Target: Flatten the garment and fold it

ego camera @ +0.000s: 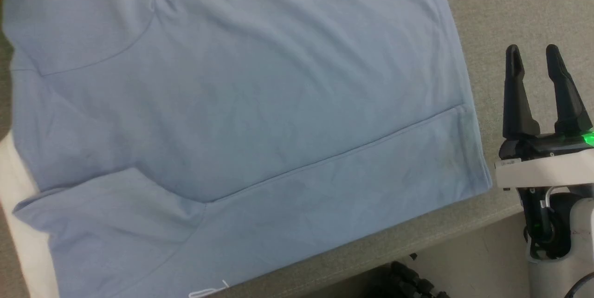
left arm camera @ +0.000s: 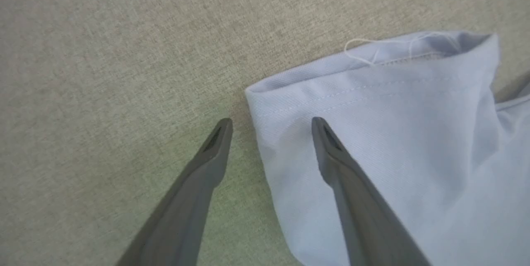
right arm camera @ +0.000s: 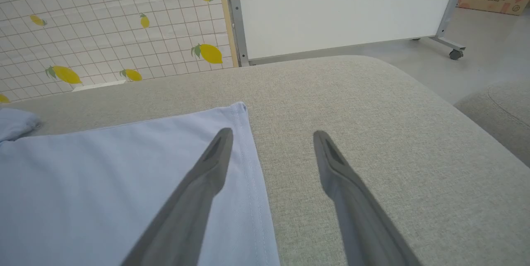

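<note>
My right gripper [ego camera: 532,52] hangs just off the right of the polo shirt [ego camera: 260,103], over the grey-beige cushion [ego camera: 506,5]. Its two dark fingers are spread wide with nothing between them. From that wrist I see one finger over the shirt's bottom hem and the other over bare upholstery. My left gripper [left arm camera: 271,122] is likewise wide apart and empty at a sleeve [left arm camera: 393,104], with one finger over the cuff's cloth and the other over the cushion just beside it. A loose white thread [left arm camera: 360,48] curls from the cuff's stitching. The light blue shirt lies spread across the cushion, mostly smooth, and a straight diagonal edge crosses its near part. At the head view's bottom edge a bit of white script [ego camera: 209,292] shows, perhaps the chest logo, though too little is visible to be sure. Beyond the cushion stand a white panel on castors [right arm camera: 343,9] and a lemon-patterned sheet [right arm camera: 112,30].
</note>
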### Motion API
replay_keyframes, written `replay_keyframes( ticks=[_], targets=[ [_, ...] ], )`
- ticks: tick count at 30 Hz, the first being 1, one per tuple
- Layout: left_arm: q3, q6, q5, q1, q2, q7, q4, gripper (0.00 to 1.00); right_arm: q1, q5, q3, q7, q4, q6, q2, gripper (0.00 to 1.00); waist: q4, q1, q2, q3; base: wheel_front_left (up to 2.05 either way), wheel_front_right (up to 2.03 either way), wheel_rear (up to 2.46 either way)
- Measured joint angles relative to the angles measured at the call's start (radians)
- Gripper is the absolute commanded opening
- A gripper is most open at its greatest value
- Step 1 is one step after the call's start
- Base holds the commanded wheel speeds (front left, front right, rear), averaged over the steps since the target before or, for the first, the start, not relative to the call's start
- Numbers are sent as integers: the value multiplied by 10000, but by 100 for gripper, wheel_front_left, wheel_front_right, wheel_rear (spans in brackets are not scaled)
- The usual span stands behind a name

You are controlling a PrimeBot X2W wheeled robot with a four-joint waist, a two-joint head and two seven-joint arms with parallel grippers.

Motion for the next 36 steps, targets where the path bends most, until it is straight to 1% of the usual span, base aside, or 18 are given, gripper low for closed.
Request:
replay_keyframes(
  ticks=[5,6,7,8,12,14,16,18,22,26,29,31,33,36],
  targets=[
    [-165,15,219,-119,222,142,-67,100,-8,-2,-10,-59,102,0,58,100,-178,0,0,294,0,0,0],
    [-174,-23,222,-164,268,224,-90,72,-10,-2,-12,-59,109,0,63,100,-190,-1,0,338,0,0,0],
    [-165,-50,217,-187,299,232,-117,22,-16,-2,-17,-59,123,0,63,100,-195,-1,0,373,0,0,0],
    [-142,-50,209,-194,311,215,-130,0,-33,-4,-21,-59,134,0,69,100,-191,-1,0,392,0,0,0],
    [-104,-48,265,-173,267,-301,-90,0,-103,-75,-61,-42,159,0,90,100,-94,-1,0,366,0,0,0],
    [-61,-48,211,-109,96,-552,58,0,-166,-128,-61,59,165,0,71,100,-30,-1,0,279,0,0,0],
    [-56,-71,203,-75,-77,-792,123,0,-201,-132,-65,316,173,0,-59,100,44,0,0,161,0,0,0],
    [-54,-247,207,-64,-255,-1080,123,0,-218,-109,-58,706,182,0,-332,100,138,-1,0,20,0,0,0],
    [-56,-591,420,-59,-646,-1965,25,0,-513,27,17,1847,184,0,-1361,100,452,-1,0,-284,0,0,0],
    [-6,-765,591,27,-959,-3014,-397,0,-1097,571,378,3547,240,0,-2815,100,894,-1,0,-558,0,0,0],
    [10,-796,941,254,-1070,-3806,-945,0,-1729,1175,857,5081,445,0,-4130,100,1317,-2,0,-723,0,0,0],
    [-2,-788,1024,468,-1110,-4157,-1406,0,-2238,1674,1248,6021,640,0,-4964,100,1623,-2,0,-801,0,0,0],
    [-21,-715,1053,707,-1145,-4380,-1893,0,-2739,2084,1662,6696,878,2,-5643,100,1904,-1,0,-849,0,0,0],
    [-48,-370,1080,1121,-1166,-4681,-2754,0,-3562,2592,2293,7471,1312,2,-6472,100,2338,-2,0,-881,0,0,0]
  ],
)
